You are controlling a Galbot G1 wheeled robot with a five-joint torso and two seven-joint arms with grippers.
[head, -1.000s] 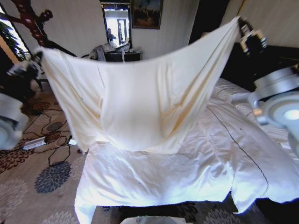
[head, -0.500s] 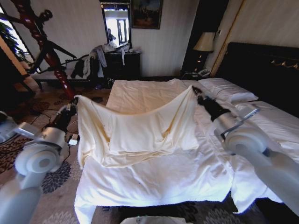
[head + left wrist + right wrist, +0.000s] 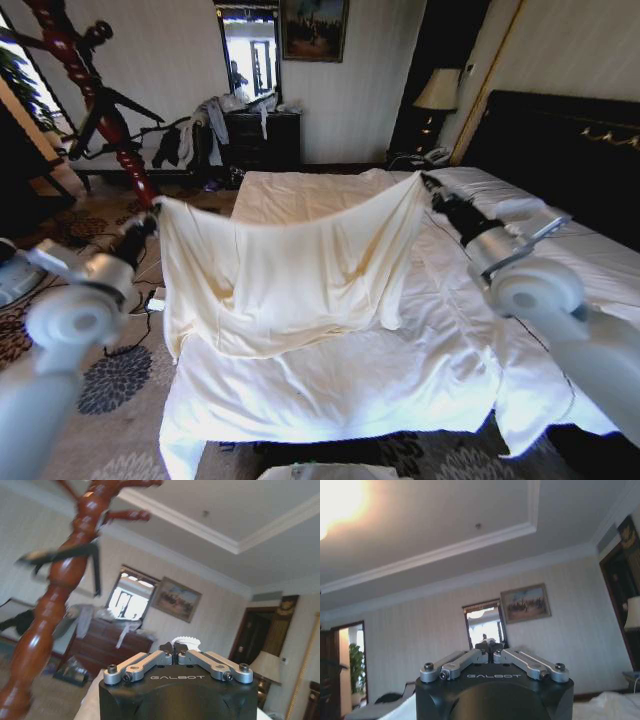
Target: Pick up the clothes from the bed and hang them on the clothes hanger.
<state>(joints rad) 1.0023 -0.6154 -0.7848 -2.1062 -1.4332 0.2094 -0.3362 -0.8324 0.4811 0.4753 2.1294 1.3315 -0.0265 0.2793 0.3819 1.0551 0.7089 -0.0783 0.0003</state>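
From the head view, I saw the clothes (image 3: 285, 270) had risen slightly since half a second before, stretched above the bed (image 3: 400, 370), each top corner pinched by the left gripper (image 3: 148, 222) and right gripper (image 3: 432, 186). The left wrist view added the coat stand (image 3: 55, 590), fingers clamped together.

Both arms raised and spread wide, left gripper (image 3: 148, 222) pinched closed, right gripper (image 3: 428, 183) likewise closed (fingertips meeting).
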